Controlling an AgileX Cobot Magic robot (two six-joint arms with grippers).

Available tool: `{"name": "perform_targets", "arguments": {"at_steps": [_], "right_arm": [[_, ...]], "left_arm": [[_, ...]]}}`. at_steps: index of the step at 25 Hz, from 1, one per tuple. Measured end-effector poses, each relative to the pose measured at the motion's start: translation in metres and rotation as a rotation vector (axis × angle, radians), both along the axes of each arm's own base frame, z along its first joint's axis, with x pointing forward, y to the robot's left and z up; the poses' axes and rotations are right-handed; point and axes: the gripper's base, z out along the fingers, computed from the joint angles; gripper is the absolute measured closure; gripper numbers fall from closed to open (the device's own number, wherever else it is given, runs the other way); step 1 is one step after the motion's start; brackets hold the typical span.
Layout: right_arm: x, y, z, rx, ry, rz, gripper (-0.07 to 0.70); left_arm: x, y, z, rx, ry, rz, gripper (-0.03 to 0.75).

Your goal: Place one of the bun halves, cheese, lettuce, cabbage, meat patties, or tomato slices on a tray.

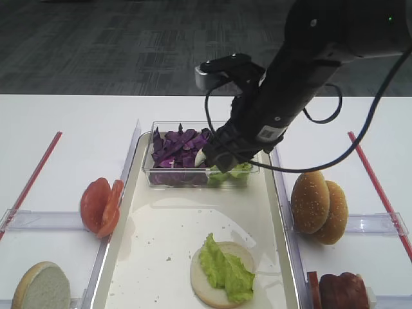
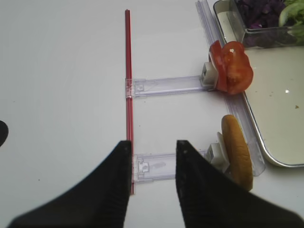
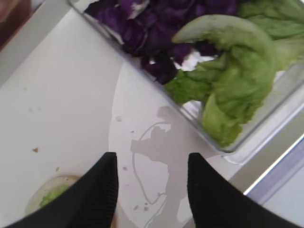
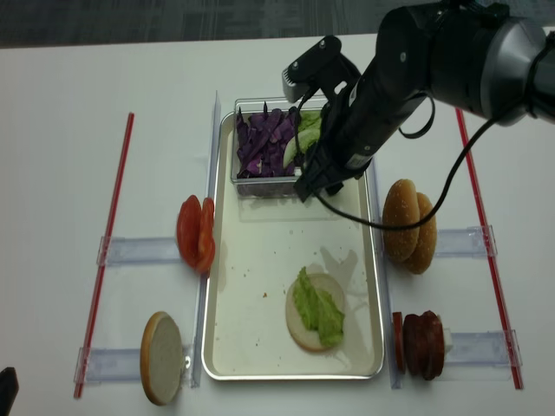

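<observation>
Right gripper [image 3: 151, 190] fingers [image 3: 97, 194] spread apart, holding nothing, above the tray [image 3: 66, 95]; lettuce [image 3: 232, 80] at one o'clock.

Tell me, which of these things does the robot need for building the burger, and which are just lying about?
Part of the job:
tray
bun half topped with lettuce
cabbage
tomato slices
sesame buns
meat patties
right gripper, open and empty

Lying about:
red strips
clear tub
</observation>
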Motion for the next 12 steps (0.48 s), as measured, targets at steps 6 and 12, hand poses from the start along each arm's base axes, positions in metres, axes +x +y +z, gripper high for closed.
{"name": "perform_targets", "arguments": {"at_steps": [6,12], "right_arm": [[0.020,-0.035,0.001,0.002,-0.017,-0.113,0.255],[0.038,-0.079,0.000,-0.024,-0.017,-0.280,0.255]], "left_arm": [[0.000,0.000,0.000,0.000,0.000,0.000,0.492],[0.000,0.000,0.000,0.000,0.000,0.000,0.492]]}}
